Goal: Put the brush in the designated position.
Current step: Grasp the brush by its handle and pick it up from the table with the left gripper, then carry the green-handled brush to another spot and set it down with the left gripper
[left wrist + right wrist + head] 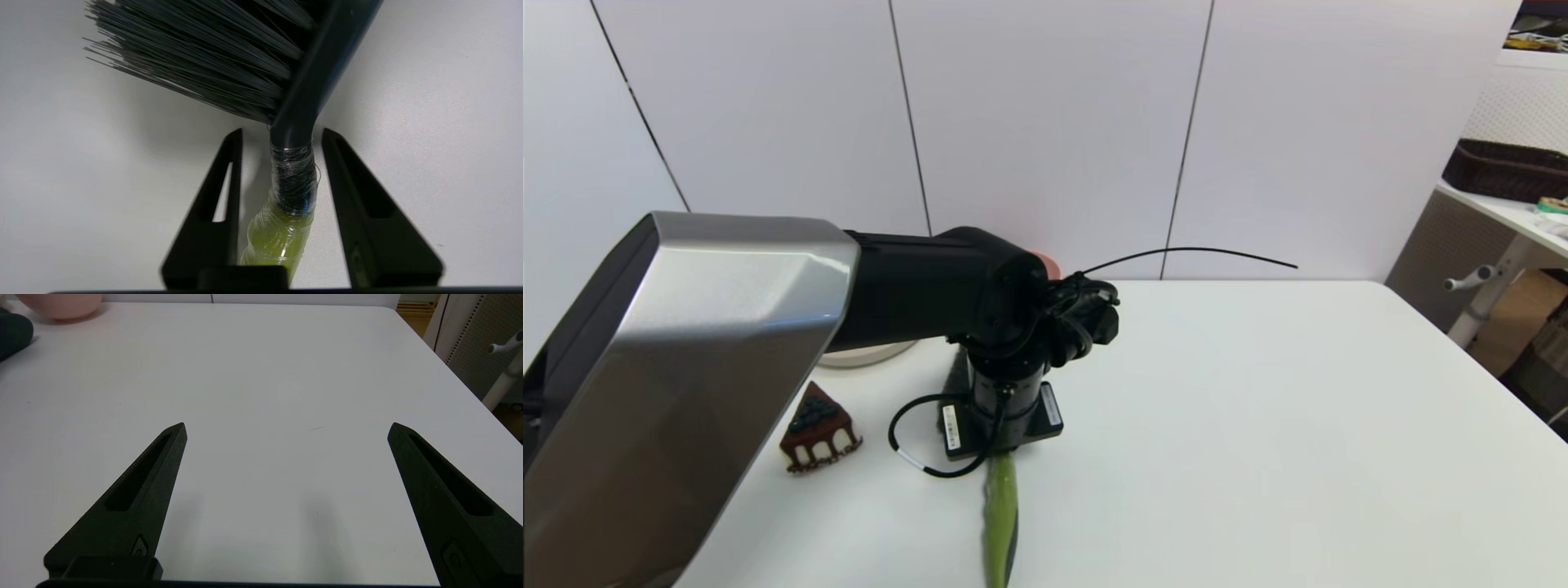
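**Left gripper straddling the neck of the brush; right gripper idle over bare tabletop**

The brush (1001, 514) lies on the white table (1258, 425) in the lower centre of the head view, its lime-green handle running down to the bottom edge of the frame; its head end is hidden beneath the left arm's wrist. In the left wrist view the same brush (292, 163) shows its dark bristles fanned across the upper left of the frame, the dark grey head slanting toward the upper right, and a neck wrapped in clear film where grey meets green.

The left gripper (282, 134) stands astride that wrapped neck, one black finger on each side. A strip of white table shows between each finger and the neck, so the fingers are spread and not clamped on it.

The right gripper (286, 428) hangs over bare white tabletop, its two fingers spread wide apart with nothing between them. This arm does not appear in the head view.

A slice of chocolate cake (817, 429) sits on the table at lower left of the head view, well apart from the handle. A beige plate (866, 355) edges out from under the left arm behind it. A pink bowl (61, 304) occupies the upper left corner of the right wrist view.
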Robot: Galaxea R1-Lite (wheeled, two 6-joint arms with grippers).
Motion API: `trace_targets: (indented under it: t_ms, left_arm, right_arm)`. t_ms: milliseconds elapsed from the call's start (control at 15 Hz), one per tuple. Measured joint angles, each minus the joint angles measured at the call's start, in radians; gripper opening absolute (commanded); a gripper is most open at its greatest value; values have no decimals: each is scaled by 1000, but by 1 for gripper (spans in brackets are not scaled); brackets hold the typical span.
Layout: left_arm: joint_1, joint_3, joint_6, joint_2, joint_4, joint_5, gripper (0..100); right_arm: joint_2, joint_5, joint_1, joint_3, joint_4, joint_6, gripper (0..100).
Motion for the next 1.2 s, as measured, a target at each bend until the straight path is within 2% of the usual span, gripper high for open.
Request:
trace_targets:
  t_ms: [400,600,733,867,1000,1200]
  left_arm:
    - [-13,-2,14,-6,-42,23,0]
    - [-11,3,85,-102,-26,48,0]
    - [16,24,157,-208,19,100,0]
    - [89,52,227,-317,89,206,0]
    - [212,64,313,-411,166,287,0]
    - [455,71,533,-531,199,305,0]
  right_arm:
    - [0,0,0,0,0,0,100]
    - [0,0,0,0,0,0,100]
    - [0,0,0,0,0,-1,100]
    - [0,0,0,0,0,0,100]
    - [0,0,0,0,0,0,100]
    - [0,0,0,0,0,-1,100]
